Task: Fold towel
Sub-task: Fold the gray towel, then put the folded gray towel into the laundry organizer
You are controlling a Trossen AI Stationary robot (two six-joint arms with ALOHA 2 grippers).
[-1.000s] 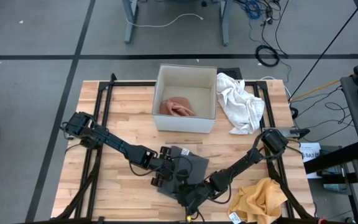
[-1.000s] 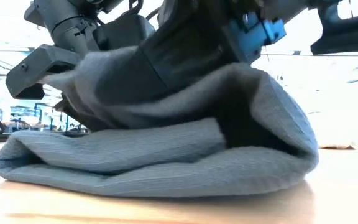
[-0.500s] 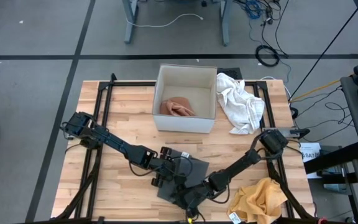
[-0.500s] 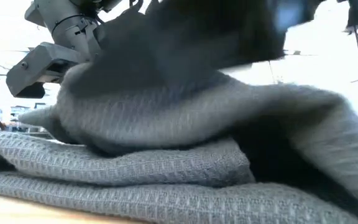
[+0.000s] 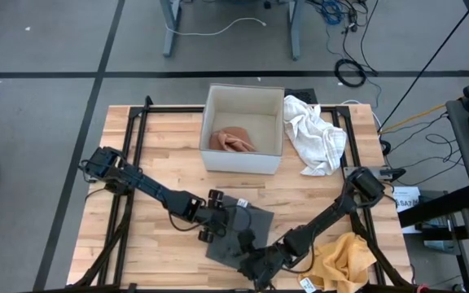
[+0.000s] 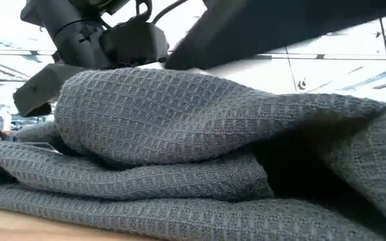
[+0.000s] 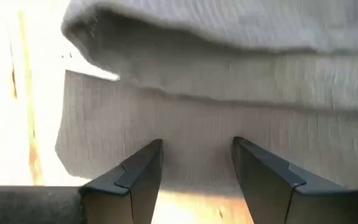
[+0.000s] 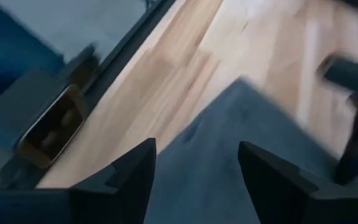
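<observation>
You're looking at a grey floor (image 5: 47,49) crossed by dark seams, black cables (image 5: 350,73) trailing behind the wooden table (image 5: 173,138), and bright windows (image 6: 354,73) beyond.

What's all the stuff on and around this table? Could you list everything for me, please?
Grey waffle-weave towel: one, grey, partly folded at the table's near edge, between the two grippers.
White open-topped box: one, white, at the middle of the table's far side.
Peach cloth: one, peach, bunched inside the box.
White crumpled cloth: one, white, against the box's right side.
Yellow crumpled cloth: one, yellow, near right corner of the table.
Wooden slatted table: one, light wood, with a black frame on it.
Left gripper: one, dark, open, at the towel's left edge.
Right gripper: one, dark, open, at the towel's near edge; nothing between its fingers.
</observation>
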